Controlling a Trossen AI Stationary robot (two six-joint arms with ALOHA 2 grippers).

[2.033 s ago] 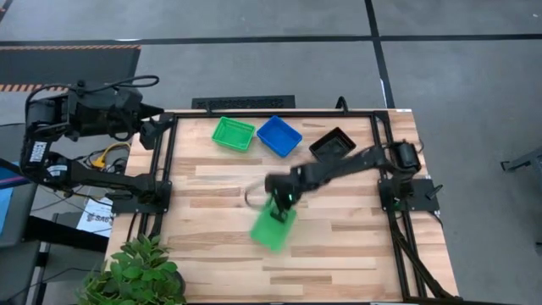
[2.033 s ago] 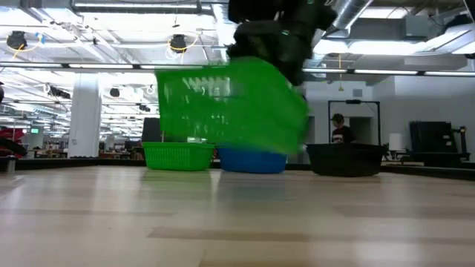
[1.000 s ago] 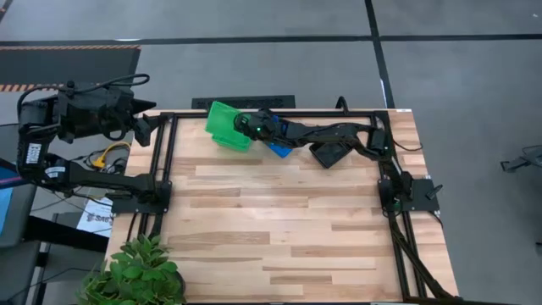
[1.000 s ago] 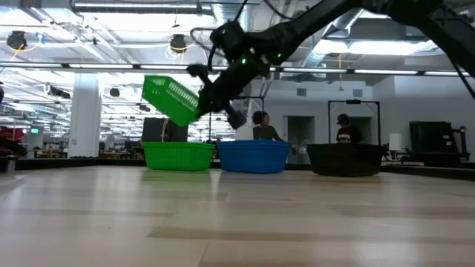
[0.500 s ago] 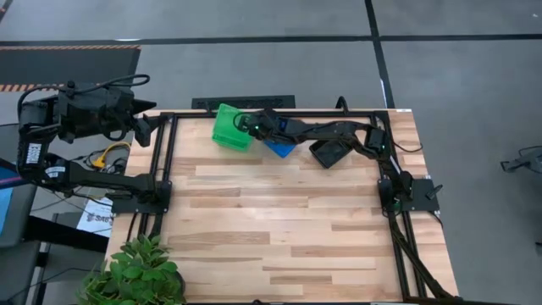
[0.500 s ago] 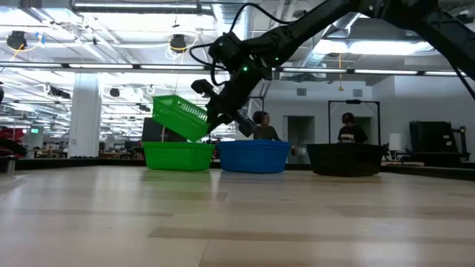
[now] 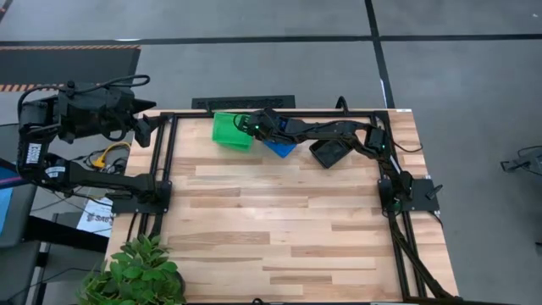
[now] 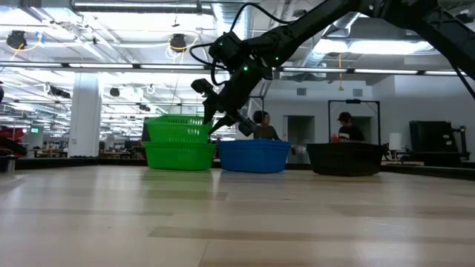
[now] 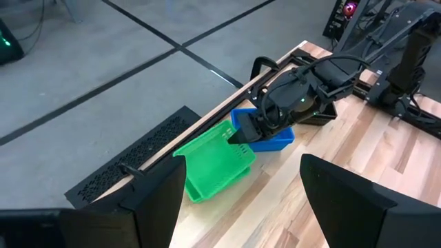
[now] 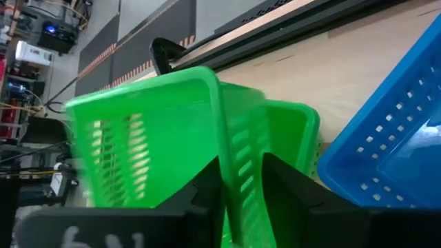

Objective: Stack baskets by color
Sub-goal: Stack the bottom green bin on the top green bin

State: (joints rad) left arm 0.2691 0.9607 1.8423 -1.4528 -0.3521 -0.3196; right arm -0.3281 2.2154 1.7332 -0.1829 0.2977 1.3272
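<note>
Right claw point(image 7: 251, 126): at the bench's far edge, left of middle, over the green baskets; fingers narrowly parted astride the upper basket's wall.
Left claw point(image 7: 146, 119): off the bench's far left corner, fingers spread wide, nothing between them.
High view: green stack point(image 7: 231, 132), blue basket point(image 7: 279, 144) and black basket point(image 7: 332, 149) in a row along the bench's point(image 7: 296, 220) far edge.
Low view: upper green basket point(image 8: 178, 130) stands high over the lower green basket point(image 8: 179, 154), not yet nested in it; blue one just beside, black one apart.
Left wrist view: right claw at the green stack's rim beside the blue basket.
Right wrist view: dark fingers point(image 10: 203, 189) either side of a green mesh wall; whether they press it, cannot tell.
</note>
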